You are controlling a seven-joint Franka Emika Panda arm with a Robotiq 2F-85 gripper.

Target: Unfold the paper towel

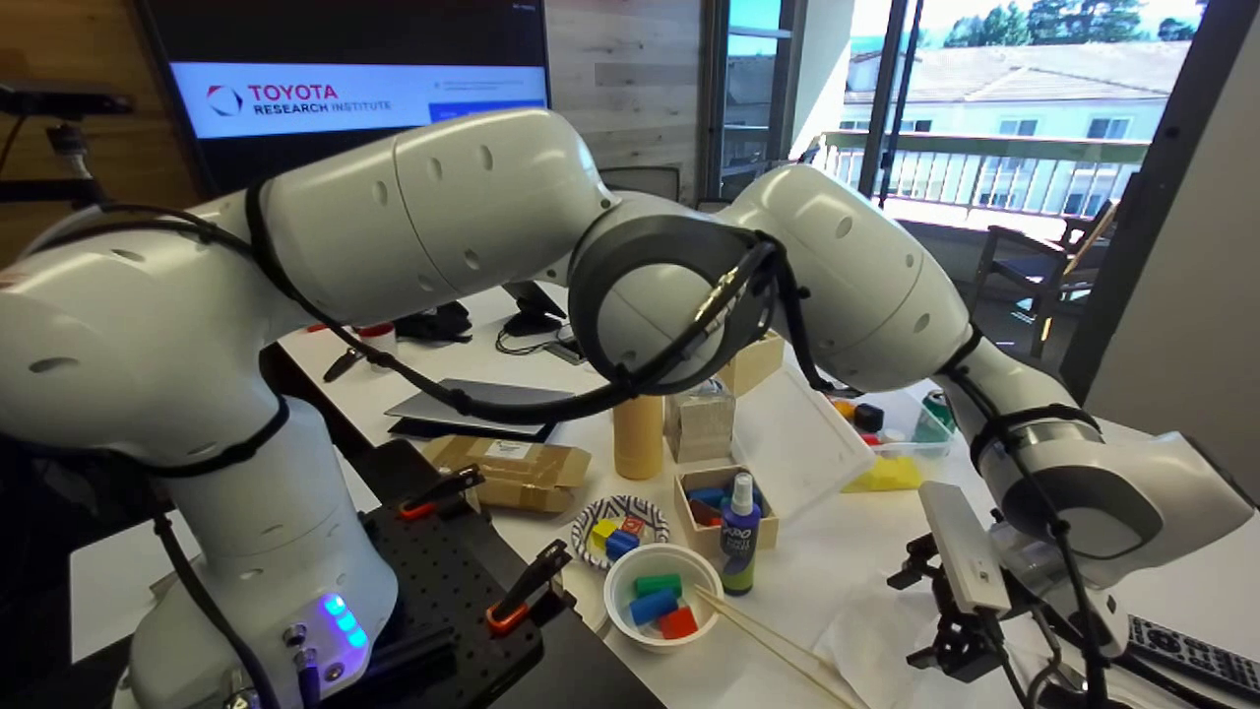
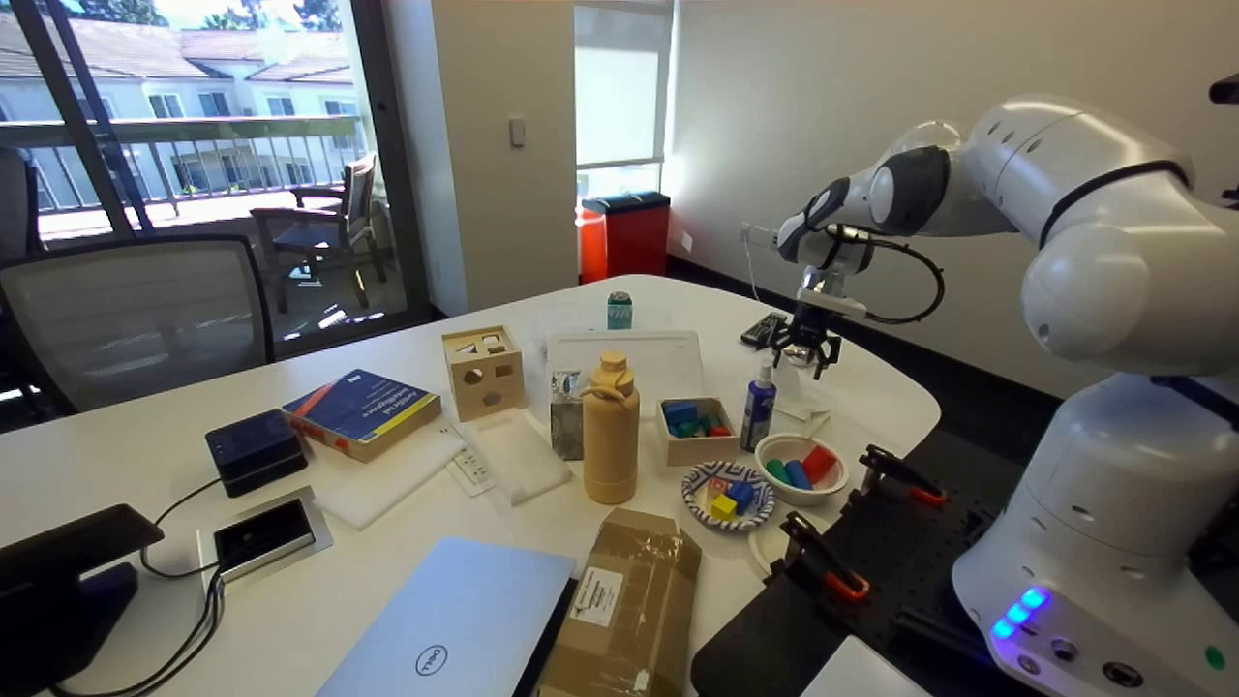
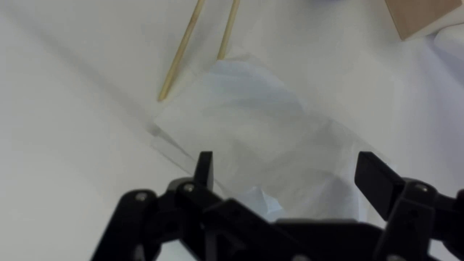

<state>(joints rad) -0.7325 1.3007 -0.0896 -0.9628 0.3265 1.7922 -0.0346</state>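
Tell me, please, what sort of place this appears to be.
Probably a meeting room at a research institute: a large screen reads "Toyota Research Institute", and a Dell laptop lies on the white table.

chopsticks: in the way at upper-left edge of paper towel, wrist view
tabletop: free lane left of towel

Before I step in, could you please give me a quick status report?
End effector open, holding nothing. Paper towel creased, beneath it. Wooden sticks near towel's edge, possibly obstructing.

Both exterior views across the table, wrist view downward.
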